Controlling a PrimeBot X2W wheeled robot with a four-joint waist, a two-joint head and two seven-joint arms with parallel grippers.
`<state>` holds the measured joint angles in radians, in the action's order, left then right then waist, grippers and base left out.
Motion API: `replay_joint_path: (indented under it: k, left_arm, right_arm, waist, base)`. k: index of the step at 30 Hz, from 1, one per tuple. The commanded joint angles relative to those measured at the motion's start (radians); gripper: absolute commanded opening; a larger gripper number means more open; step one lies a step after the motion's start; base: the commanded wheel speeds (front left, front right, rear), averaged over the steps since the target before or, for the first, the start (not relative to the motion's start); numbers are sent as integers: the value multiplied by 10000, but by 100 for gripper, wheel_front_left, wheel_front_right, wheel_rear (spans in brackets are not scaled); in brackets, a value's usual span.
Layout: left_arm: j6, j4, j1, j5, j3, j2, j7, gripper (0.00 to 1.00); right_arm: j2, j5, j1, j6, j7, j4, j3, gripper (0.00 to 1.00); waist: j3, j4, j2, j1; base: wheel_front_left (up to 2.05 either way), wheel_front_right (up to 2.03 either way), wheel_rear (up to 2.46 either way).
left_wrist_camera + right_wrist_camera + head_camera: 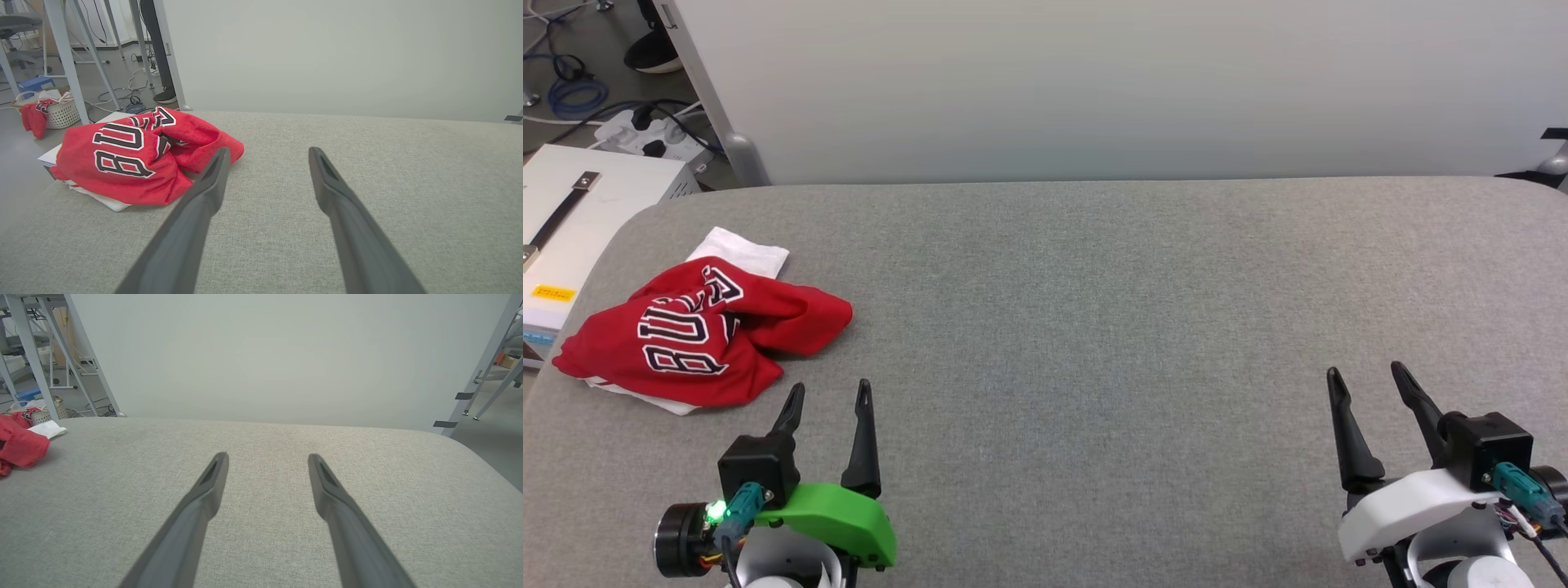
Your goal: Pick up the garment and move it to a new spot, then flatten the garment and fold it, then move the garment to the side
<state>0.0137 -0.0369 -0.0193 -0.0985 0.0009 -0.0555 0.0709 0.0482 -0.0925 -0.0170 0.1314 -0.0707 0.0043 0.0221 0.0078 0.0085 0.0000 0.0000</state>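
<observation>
- The left claw (830, 386) hangs low over the table (1094, 310), its two fingers spread wide with nothing between them. The tips point toward the near edge of the shirt (711, 335), close to it but not touching. I read this as a ready pose for reaching in.
- The right claw (1365, 371) is just as wide open and just as empty. It sits at the opposite side of the table, well apart from the shirt, probably parked until the flattening needs two grips.
- The shirt lies in a crumpled heap at the table's left end. Its red body is bunched, the lettering is twisted, a white sleeve pokes out behind, and a white edge shows underneath. One corner reaches the table's left edge.
- Judging by that heap, the pick-up has not yet begun. The grey stretch between the claws looks like the natural place to spread the shirt.
- Only a short run of table cloth separates the left claw from the shirt.
- A white box (572, 212) stands just beside the table edge by the shirt, and a careless tug could drag cloth onto it.
- Farther out, a power strip (645, 135) and cables lie on the floor, along with a basket (61, 112). A pale panel (1094, 82) rises behind the far edge.
</observation>
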Motion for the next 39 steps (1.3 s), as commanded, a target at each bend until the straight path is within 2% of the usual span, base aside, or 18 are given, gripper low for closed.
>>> replay_joint_path:
  k: [1,39]
  left_arm:
    - [49,-63,93,-123,-15,16,93,100]
    - [202,-533,197,-951,-152,32,882,100]
  right_arm:
    - [10,-103,44,-2,-117,-19,24,100]
    - [14,-702,104,-5,-896,200,164,100]
  waist:
    - [-1,2,0,0]
    - [56,155,0,0]
  base:
    - [0,0,0]
    - [0,0,0]
